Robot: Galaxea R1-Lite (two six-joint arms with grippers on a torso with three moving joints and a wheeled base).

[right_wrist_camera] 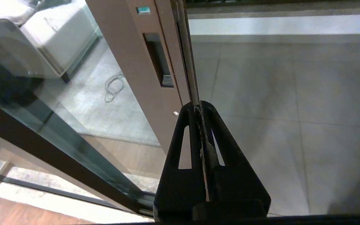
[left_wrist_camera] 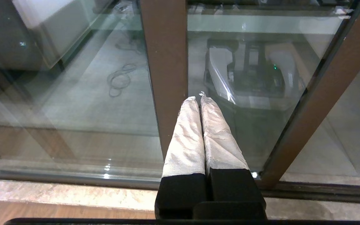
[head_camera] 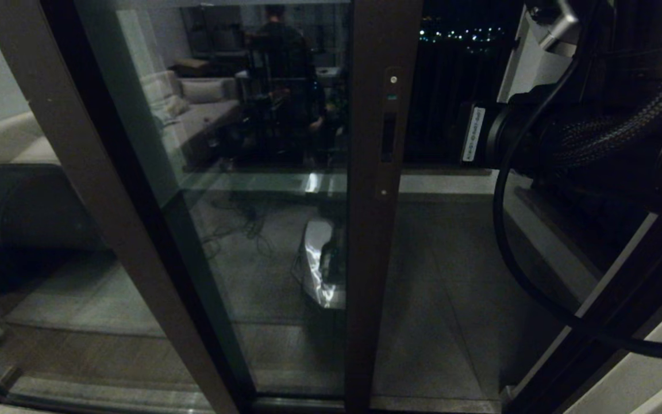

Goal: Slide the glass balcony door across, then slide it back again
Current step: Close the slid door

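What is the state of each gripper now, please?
Left gripper: closed, holding nothing, in front of the glass.
Right gripper: closed, holding nothing, by the edge of the glass balcony door.

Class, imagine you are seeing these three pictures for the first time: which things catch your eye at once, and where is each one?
The glass balcony door fills the middle, its brown stile carrying a recessed black slot handle, with open balcony floor to its right. The right gripper is shut, its tips right at the stile's edge below the handle. The left gripper, its fingers wrapped in white, is shut too, pointing at a brown frame post.
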